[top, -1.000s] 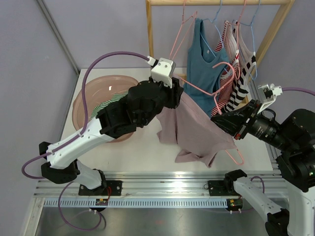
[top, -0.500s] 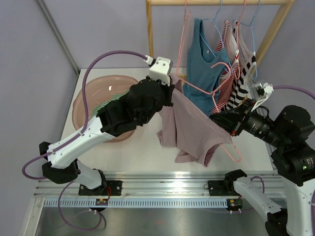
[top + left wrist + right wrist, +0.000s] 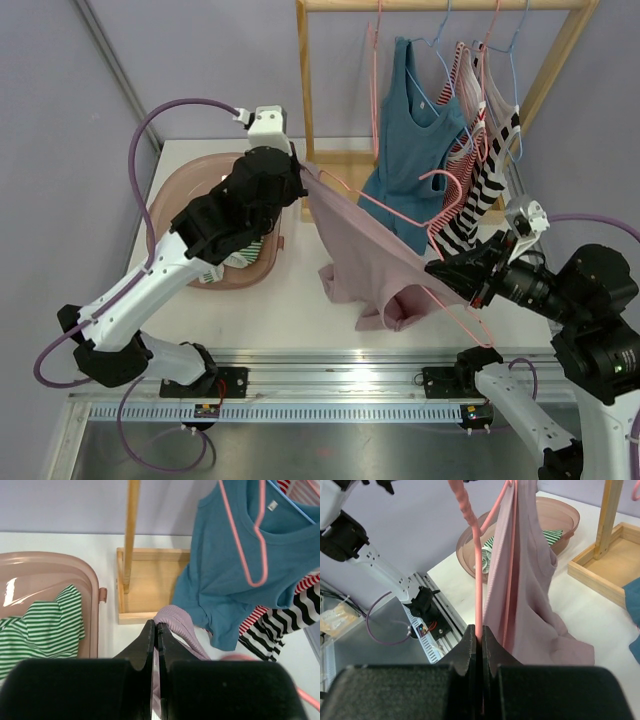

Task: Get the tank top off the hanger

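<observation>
stretching between the two arms, the mauve tank top (image 3: 365, 245) hangs over the table in front of the wooden rack (image 3: 304, 70), with one shoulder strap drawn up toward the rack's left post and the hem sagging low. it is still threaded on the pink hanger (image 3: 476, 580), whose wire runs through the garment on the rack's near side. the left gripper (image 3: 155, 630) is fully closed, pinching a ribbed fold of the mauve fabric at the strap (a second ago those jaws stood about half open beside the cloth, so the grasp is brand new). that arm has since swung left, toward the basin (image 3: 95, 610), which sits left of the rack with a green striped shirt (image 3: 45, 630) in it. the right gripper (image 3: 481, 632) is clamped tight on the hanger's wire and has dropped lower in front of the rack, so the two now pull apart. this looks like the start of peeling the strap off the hanger's end; the top is not free yet. the teal tank top (image 3: 220, 580) and the striped tops (image 3: 480, 190) hang on the rack.
</observation>
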`<state>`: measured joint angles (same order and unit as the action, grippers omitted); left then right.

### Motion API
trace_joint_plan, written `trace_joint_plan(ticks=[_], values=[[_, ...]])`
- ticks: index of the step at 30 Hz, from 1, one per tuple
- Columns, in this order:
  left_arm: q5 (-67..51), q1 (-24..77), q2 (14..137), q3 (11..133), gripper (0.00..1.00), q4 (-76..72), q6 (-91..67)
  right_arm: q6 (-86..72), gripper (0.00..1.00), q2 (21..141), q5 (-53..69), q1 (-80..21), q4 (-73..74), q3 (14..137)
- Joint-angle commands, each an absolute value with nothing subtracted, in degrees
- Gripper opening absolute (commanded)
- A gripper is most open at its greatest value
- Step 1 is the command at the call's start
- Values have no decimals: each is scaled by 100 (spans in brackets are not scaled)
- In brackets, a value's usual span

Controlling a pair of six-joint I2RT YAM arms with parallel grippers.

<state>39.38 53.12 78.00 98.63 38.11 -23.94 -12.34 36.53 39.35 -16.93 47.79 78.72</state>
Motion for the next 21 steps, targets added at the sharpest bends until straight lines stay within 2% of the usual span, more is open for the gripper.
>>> trace_joint_plan(ticks=[1, 5, 6, 8, 9, 12, 15, 19, 20, 21], values=[[4527, 4957, 7453, 9774, 0, 3787, -2847, -888, 0, 3332, 4630, -1714, 4527, 7735], [3300, 4931, 7129, 9178, 0, 3078, -2444, -1256, 0, 3138, 4036, -1705, 3808, 7341], [2487, 4939, 7006, 8984, 0, 2876, -2417, -1761, 0, 3077, 3825, -1705, 3040, 7156], [1630, 4939, 6612, 8275, 0, 2289, -2496, -2274, 0, 2883, 3315, -1714, 2105, 6561], [782, 5018, 6514, 8018, 0, 2094, -2522, -2746, 0, 2813, 3166, -1705, 1056, 6330], [-199, 5623, 6267, 7419, 0, 1670, -2426, -3304, 0, 2820, 2744, -1705, -1086, 5530], [-509, 6327, 6240, 7112, 0, 1644, -2329, -3418, 0, 3102, 2462, -1705, -2087, 5274], [-282, 6653, 6030, 6531, 0, 1661, -2364, -3691, 0, 3593, 1953, -1705, -3215, 4844], [-29, 6645, 5986, 6461, 0, 1792, -2408, -3665, 0, 3638, 1803, -1705, -3217, 4834], [844, 6645, 5968, 6416, 0, 1976, -2469, -3439, 0, 3630, 1663, -1714, -2782, 4877]])
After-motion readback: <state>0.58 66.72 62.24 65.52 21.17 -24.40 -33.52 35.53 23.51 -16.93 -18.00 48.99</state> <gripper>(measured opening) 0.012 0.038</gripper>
